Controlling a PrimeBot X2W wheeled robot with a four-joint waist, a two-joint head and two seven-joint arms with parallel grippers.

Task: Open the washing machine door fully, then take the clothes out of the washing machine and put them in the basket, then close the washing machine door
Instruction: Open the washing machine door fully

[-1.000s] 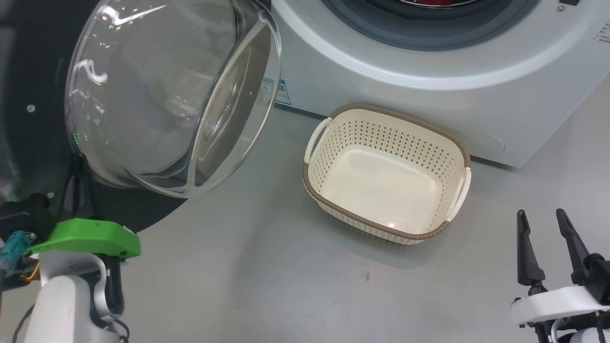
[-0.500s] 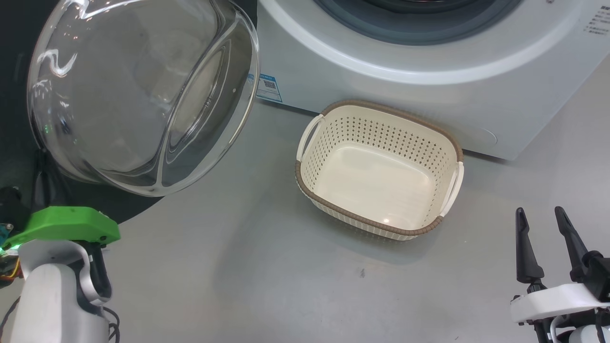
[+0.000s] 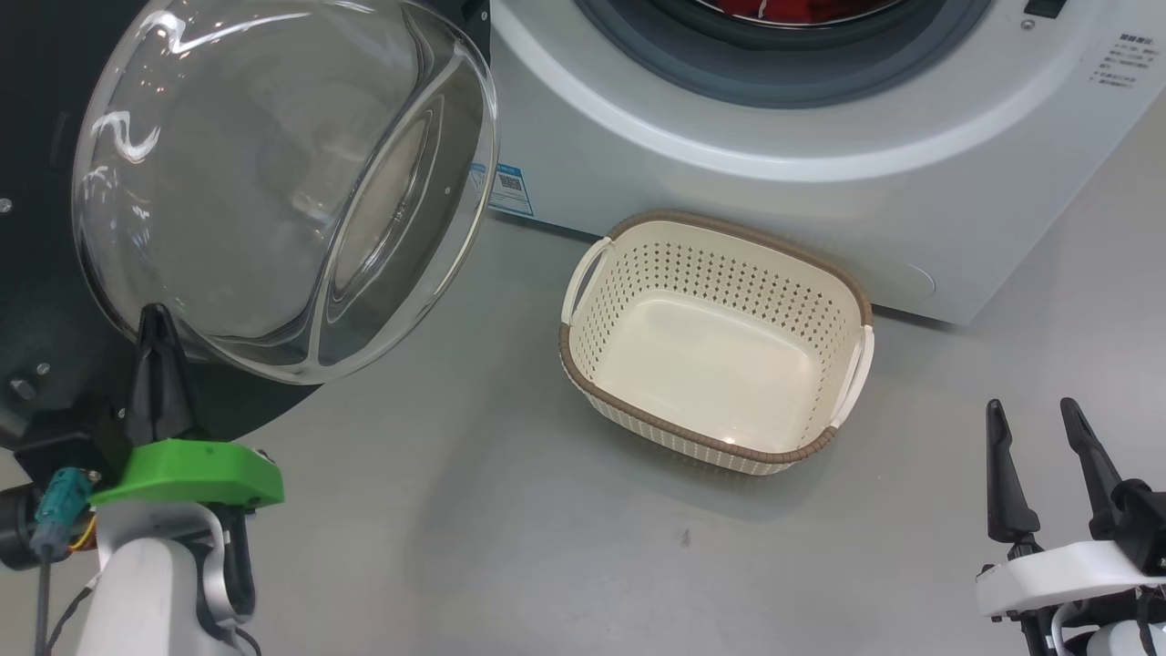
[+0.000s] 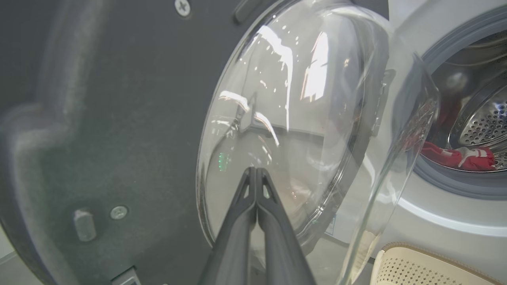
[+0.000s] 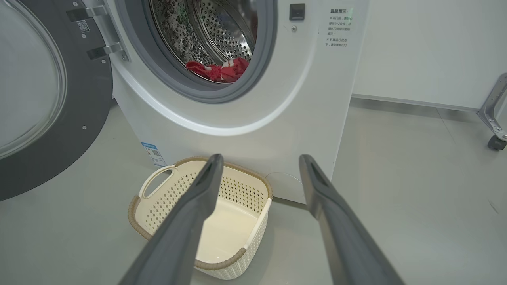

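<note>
The washing machine [image 3: 820, 173] stands with its door [image 3: 273, 182] swung open to the left, glass bowl bulging toward me. The red jersey [image 5: 222, 71] lies inside the steel drum and shows as a red strip [image 3: 783, 7] at the top edge of the head view. The cream basket [image 3: 701, 444] sits empty on the floor before the washer. My left gripper [image 3: 158, 319] is shut on nothing, its tip at the bowl's lower edge; whether it touches the glass is unclear. In the left wrist view the left gripper [image 4: 254, 171] points at the bowl [image 4: 297, 118]. My right gripper [image 3: 1031, 410] hangs open at the lower right, apart from the basket.
Grey floor spreads around the basket and to the right of the washer. A blue label sticker [image 3: 506, 189] marks the washer's lower left corner. A white wall [image 5: 416, 47] and a metal frame on a caster [image 5: 496, 141] stand to the right.
The head view has shifted, bringing the red jersey into its top edge. My left gripper shows against the door's lower edge, still shut. The right gripper has not moved.
</note>
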